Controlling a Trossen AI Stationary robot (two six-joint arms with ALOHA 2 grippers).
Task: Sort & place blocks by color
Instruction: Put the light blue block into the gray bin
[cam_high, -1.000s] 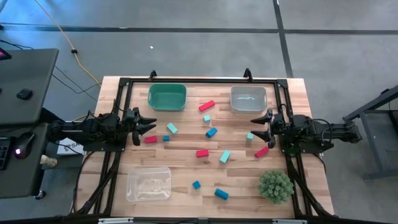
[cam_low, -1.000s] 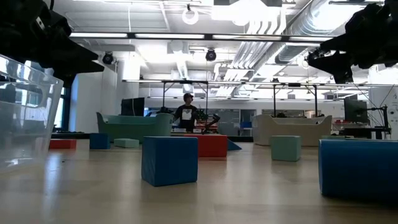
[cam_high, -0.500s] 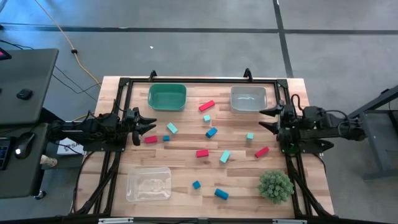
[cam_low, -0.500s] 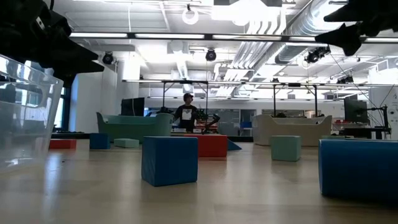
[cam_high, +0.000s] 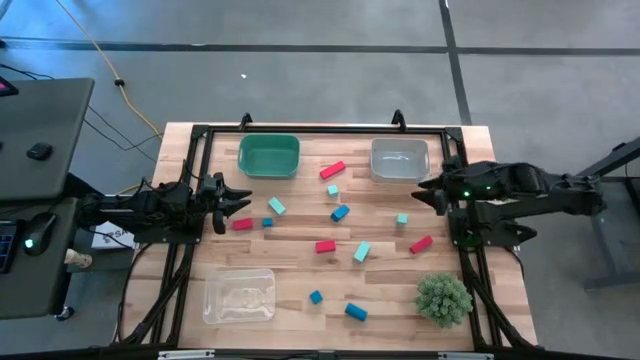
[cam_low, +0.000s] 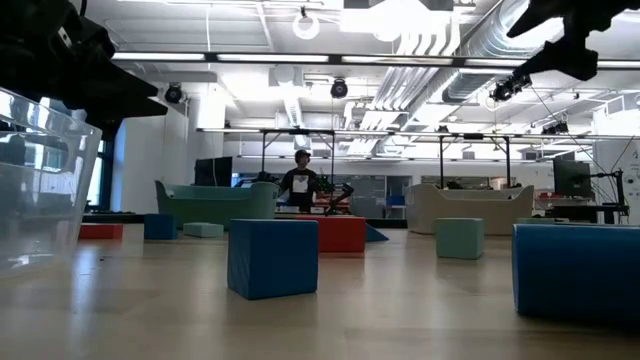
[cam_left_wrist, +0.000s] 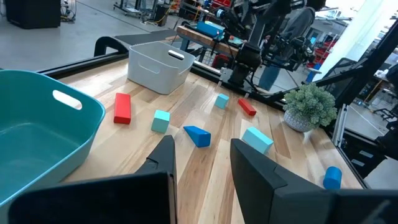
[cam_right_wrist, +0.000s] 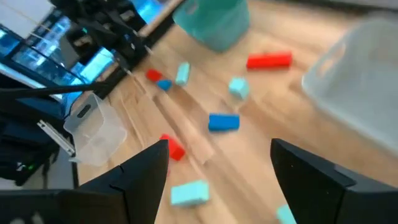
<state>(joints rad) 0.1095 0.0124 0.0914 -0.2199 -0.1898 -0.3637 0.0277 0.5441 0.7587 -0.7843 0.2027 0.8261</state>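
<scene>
Red, blue and light teal blocks lie scattered across the wooden surface (cam_high: 300, 265), none of them in a bin. Just ahead of the right end effector (cam_high: 428, 191) sits a small teal cube (cam_high: 401, 218), with a red bar (cam_high: 421, 243) beside it, a little nearer the arm's base. Farther out from those fingertips lie a blue block (cam_high: 340, 212), a small teal cube (cam_high: 332, 190) and a red bar (cam_high: 332, 169). The right end effector is raised over the surface with its fingers spread wide and empty.

The left end effector (cam_high: 238, 201) waits at the opposite edge, its fingers (cam_left_wrist: 161, 163) parted and holding nothing. Just off its tips are a red block (cam_high: 242, 224), a small blue cube (cam_high: 267, 222) and a teal block (cam_high: 277, 206). Between the two arms rest a red bar (cam_high: 325, 246) and a teal bar (cam_high: 361, 251); two blue blocks (cam_high: 316, 296) and (cam_high: 356, 311) lie toward the near edge.

A green bin (cam_high: 268, 155) stands beyond the left end effector, a grey bin (cam_high: 399, 158) just beside the right one, and a clear bin (cam_high: 240, 296) at the near left. A spiky green plant ball (cam_high: 443, 298) sits alongside the right arm's base. A person (cam_low: 301, 183) stands far back in the room.
</scene>
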